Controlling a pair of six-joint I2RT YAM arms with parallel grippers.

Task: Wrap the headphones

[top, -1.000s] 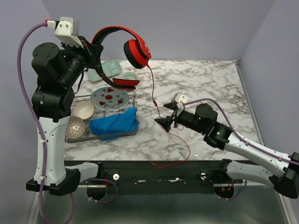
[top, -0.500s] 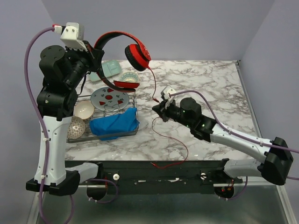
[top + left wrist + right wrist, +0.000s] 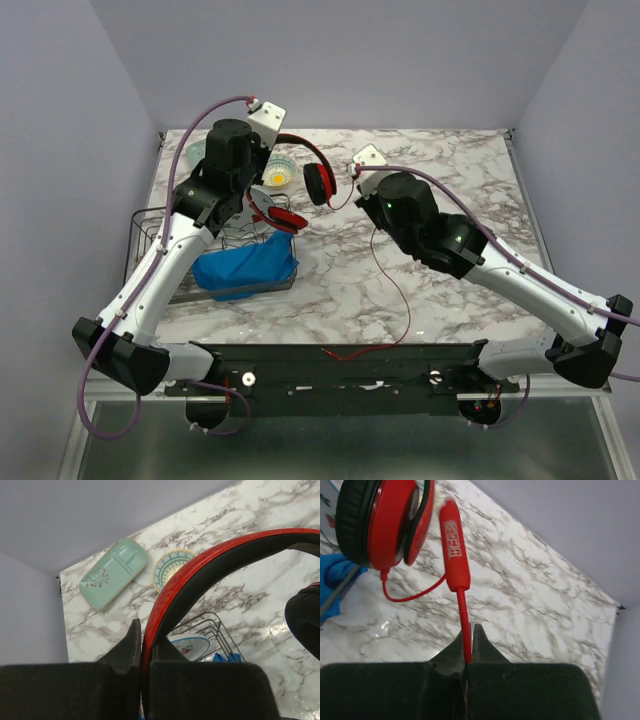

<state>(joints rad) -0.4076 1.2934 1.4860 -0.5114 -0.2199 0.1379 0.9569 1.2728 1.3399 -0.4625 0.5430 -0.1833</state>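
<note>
The red headphones hang above the table in the top view, one cup [image 3: 320, 183] beside the right arm and the other [image 3: 277, 216] over the rack's edge. My left gripper [image 3: 145, 647] is shut on the black-lined red headband [image 3: 210, 562], seen also from above [image 3: 266, 160]. My right gripper [image 3: 471, 630] is shut on the thin red cable [image 3: 464, 615], just below its inline remote [image 3: 454, 550] and close to the black-padded cup [image 3: 385, 520]. From the right gripper [image 3: 352, 192] the cable [image 3: 388, 275] trails down to the table's front edge.
A wire dish rack [image 3: 150, 225] stands at the left with a blue cloth [image 3: 245, 265] on it and a plate [image 3: 192, 644] inside. A mint tray [image 3: 114, 572] and a small patterned bowl [image 3: 172, 566] lie at the back left.
The right gripper has shut on the cable and risen toward the back, close to the cup. The left arm has swung the headphones lower and toward the table's middle.
</note>
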